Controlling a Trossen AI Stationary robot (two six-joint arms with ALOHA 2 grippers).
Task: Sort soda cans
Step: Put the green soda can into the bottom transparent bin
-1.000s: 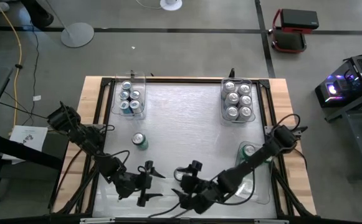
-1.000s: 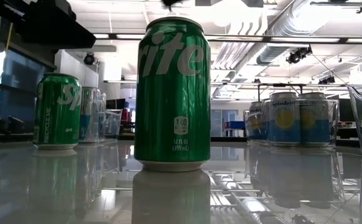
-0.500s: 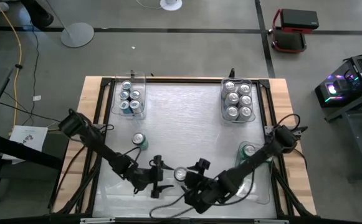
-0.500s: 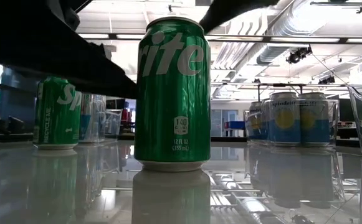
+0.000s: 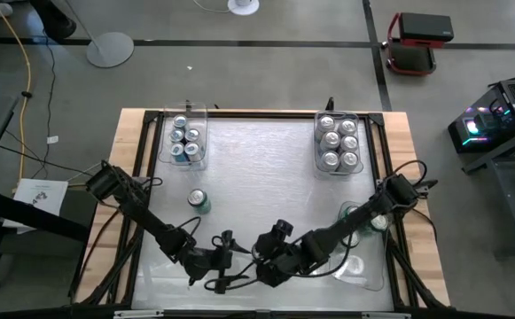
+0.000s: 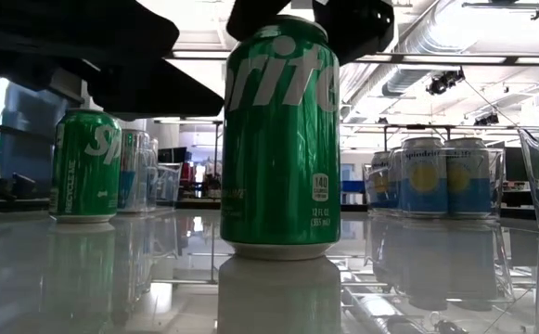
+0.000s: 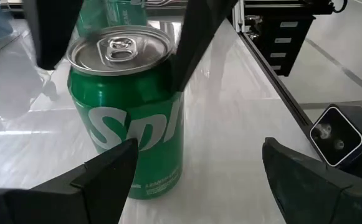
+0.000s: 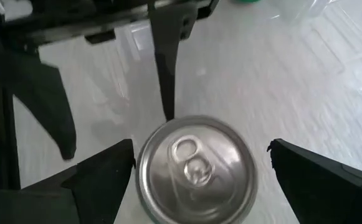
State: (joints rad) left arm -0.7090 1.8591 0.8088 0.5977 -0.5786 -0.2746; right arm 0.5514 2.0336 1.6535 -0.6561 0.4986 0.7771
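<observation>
Grey concrete floor surrounds the counter [image 5: 257, 168], which has a glossy white top inside a wooden border and a dark frame. At the far left corner a clear rectangular plastic bin [image 5: 186, 137] holds several cans with silver tops and blue or teal sides. At the far right corner a second clear plastic bin [image 5: 338, 142] holds six more cans with silver tops, in two rows. A third clear bin [image 5: 363, 244] lies by the right edge, under the right arm, with a green can partly visible in it.

One green Sprite can [image 5: 198, 201] stands alone on the left half of the counter, well apart from the bins. The wide middle of the counter between the two far bins is bare.

Near the front edge, at the middle, both arms meet around another green Sprite soda can [image 6: 281, 139]. It stands upright on the counter. The right gripper [image 8: 199, 163] hangs over this can, with its dark fingers [image 8: 100, 177] spread wide on both sides of the silver top, apart from it. The left gripper [image 7: 196, 165] is just beside the same can level with its upper part; its fingers [image 7: 96, 174] are also wide, one close in front of the green wall, the other over free surface toward the counter's edge.
</observation>
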